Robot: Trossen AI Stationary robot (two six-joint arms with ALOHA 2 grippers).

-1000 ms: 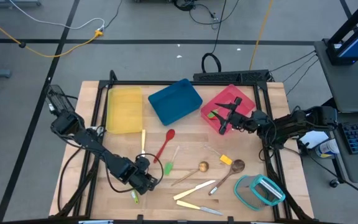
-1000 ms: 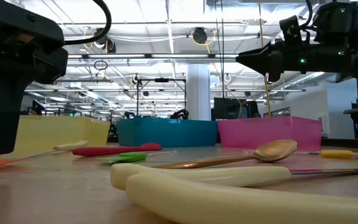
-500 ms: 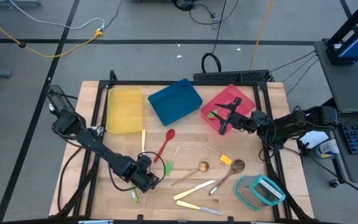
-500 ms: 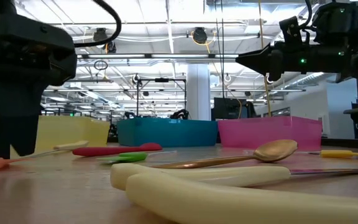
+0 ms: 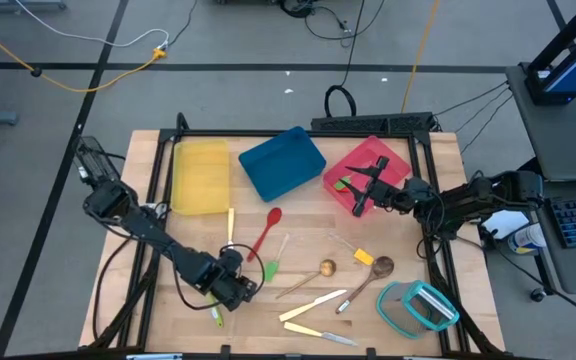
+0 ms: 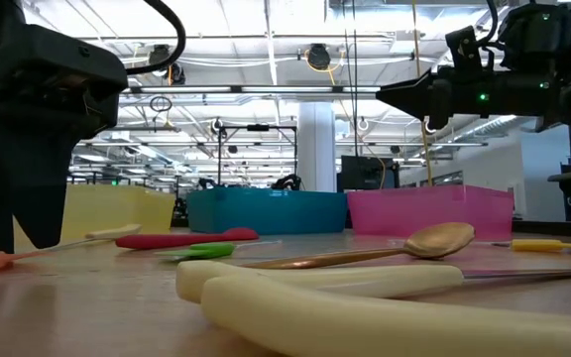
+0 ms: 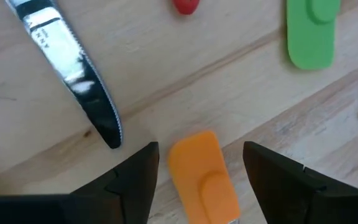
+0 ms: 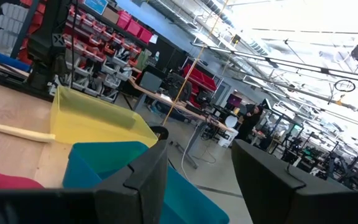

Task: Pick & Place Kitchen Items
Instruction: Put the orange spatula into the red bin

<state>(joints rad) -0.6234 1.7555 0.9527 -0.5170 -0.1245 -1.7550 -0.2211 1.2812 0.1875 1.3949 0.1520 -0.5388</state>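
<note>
Left gripper lowered (straddling orange spatula).

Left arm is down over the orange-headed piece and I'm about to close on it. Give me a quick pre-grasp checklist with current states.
1. Left gripper open: ok, both fingers stand apart.
2. Orange-headed piece between the fingers: ok, it lies in the gap with bare wood on each side.
3. Neighbours clear of the fingers: not ok, the knife has its dark tip close beside one finger; the green-headed piece is well away.
4. Fingertips down at the table: ok, they are down at the wood.
5. Right gripper out of the way: ok, it hangs open over the pink tray, far from the left arm.
</note>
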